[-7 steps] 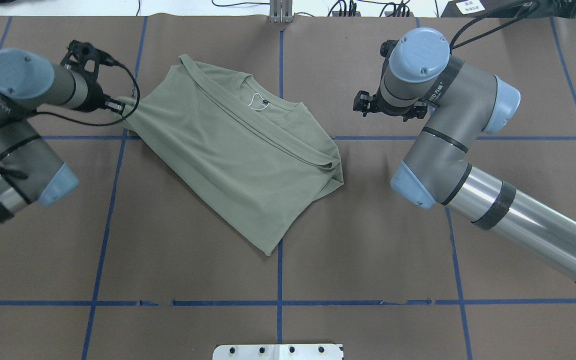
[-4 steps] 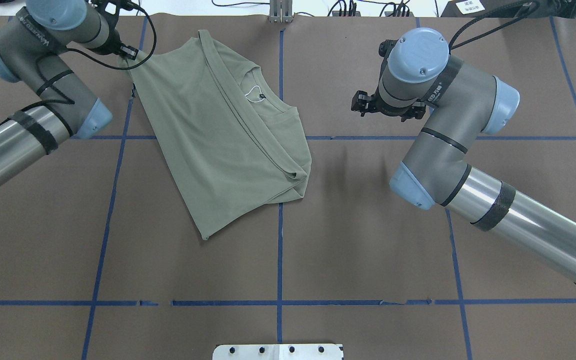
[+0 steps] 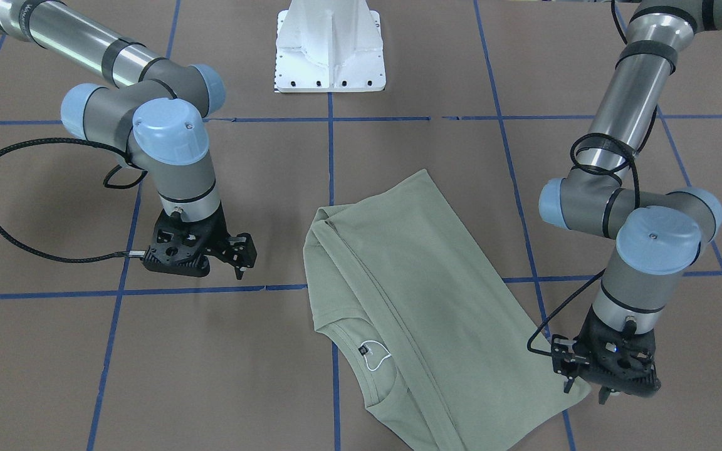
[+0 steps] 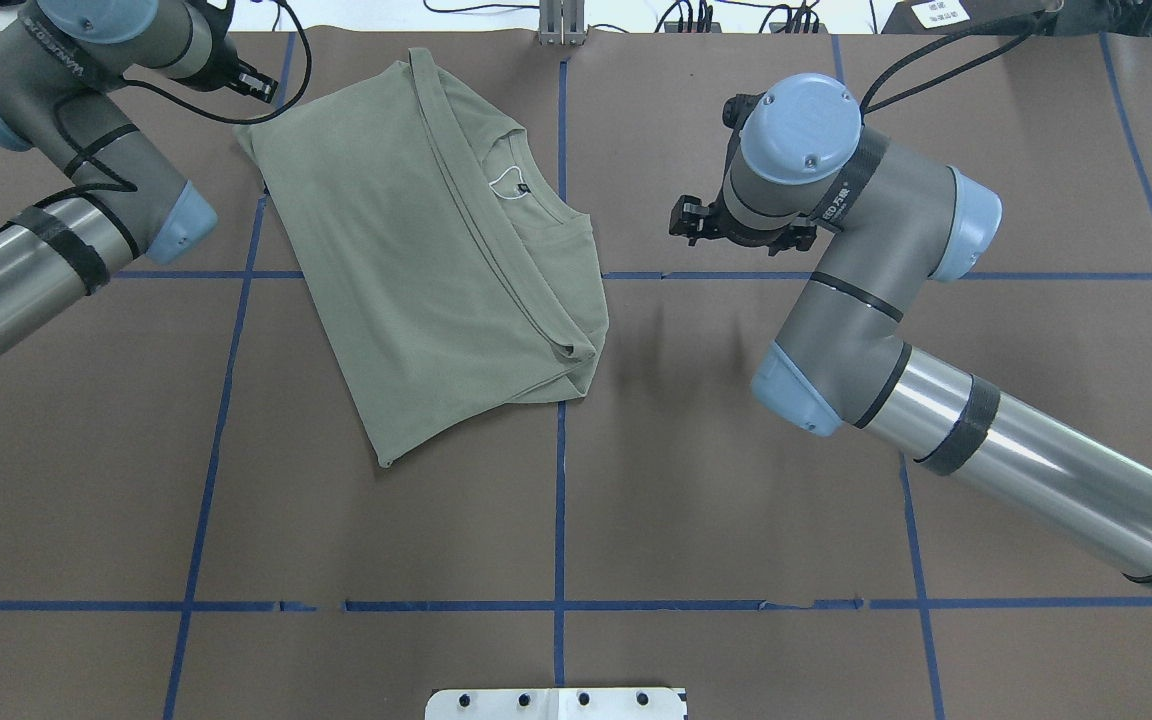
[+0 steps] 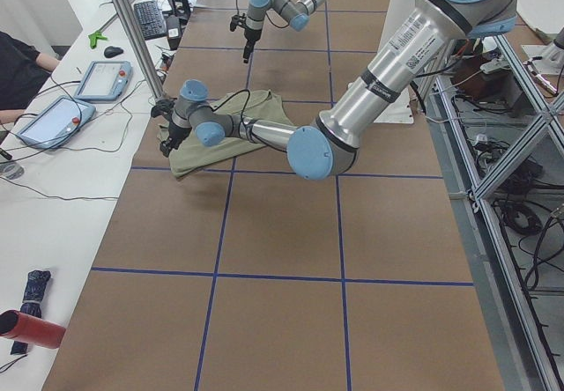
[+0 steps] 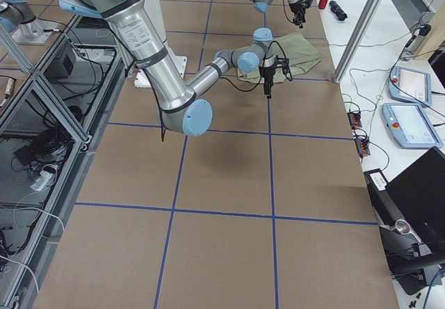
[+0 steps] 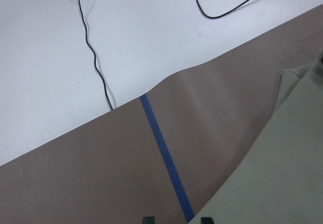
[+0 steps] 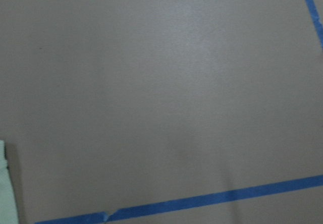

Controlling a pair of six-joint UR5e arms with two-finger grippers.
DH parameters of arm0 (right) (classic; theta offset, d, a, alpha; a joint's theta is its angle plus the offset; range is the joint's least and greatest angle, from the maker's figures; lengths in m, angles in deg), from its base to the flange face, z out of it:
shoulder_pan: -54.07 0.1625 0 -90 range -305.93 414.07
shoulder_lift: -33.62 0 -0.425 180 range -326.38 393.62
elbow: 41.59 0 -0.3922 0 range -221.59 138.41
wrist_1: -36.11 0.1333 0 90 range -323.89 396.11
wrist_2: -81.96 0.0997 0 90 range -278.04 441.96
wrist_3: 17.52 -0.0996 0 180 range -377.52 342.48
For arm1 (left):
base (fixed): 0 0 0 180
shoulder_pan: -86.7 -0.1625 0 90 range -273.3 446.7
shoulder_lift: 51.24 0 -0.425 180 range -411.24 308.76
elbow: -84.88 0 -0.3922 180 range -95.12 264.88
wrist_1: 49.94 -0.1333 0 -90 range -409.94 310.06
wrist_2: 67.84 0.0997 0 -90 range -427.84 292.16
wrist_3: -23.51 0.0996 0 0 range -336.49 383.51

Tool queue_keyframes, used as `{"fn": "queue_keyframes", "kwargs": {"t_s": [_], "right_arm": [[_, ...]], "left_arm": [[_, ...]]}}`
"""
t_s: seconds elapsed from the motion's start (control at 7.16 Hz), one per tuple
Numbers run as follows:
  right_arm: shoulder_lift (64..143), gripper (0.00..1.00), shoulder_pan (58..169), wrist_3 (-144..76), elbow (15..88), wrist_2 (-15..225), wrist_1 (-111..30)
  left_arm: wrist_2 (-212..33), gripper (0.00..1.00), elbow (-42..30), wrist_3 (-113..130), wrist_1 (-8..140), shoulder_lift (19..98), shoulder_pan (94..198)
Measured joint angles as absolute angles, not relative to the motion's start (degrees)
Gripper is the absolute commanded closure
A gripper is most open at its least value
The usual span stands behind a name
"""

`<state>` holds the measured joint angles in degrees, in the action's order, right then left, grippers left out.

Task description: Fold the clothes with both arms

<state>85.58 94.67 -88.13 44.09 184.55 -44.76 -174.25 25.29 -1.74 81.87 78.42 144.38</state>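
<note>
The sage-green shirt lies folded and flat at the far left-centre of the table, its neckline with the white string loop facing up. It also shows in the front view. My left gripper is open just off the shirt's far-left corner and holds nothing. In the left wrist view its fingertips stand apart over blue tape, with the shirt to one side. In the front view the left gripper hovers at that corner. My right gripper is open and empty above bare table, right of the shirt.
Brown table cover with blue tape grid lines. The white pedestal base stands at the near edge. Cables run along the far edge. A white side table with tablets runs past the far side.
My left gripper pulled the shirt's corner toward the far edge, swinging the shirt round, then let go. My right arm moved a little left toward the shirt.
</note>
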Motion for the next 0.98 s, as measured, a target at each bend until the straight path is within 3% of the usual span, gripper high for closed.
{"fn": "queue_keyframes", "kwargs": {"t_s": [0.28,0.42,0.98], "right_arm": [[80.49,0.22,91.27,-96.92,36.43,181.41,-38.14],[78.43,0.28,89.7,-99.24,33.94,179.35,-36.88],[75.12,0.46,85.85,-100.63,29.46,177.54,-36.3]], "left_arm": [[-178.8,0.0,15.21,-4.88,82.2,71.15,144.25],[-179.52,0.0,12.7,-6.73,82.26,69.38,143.88],[-179.89,0.0,11.32,-9.52,82.48,68.39,142.39]]}}
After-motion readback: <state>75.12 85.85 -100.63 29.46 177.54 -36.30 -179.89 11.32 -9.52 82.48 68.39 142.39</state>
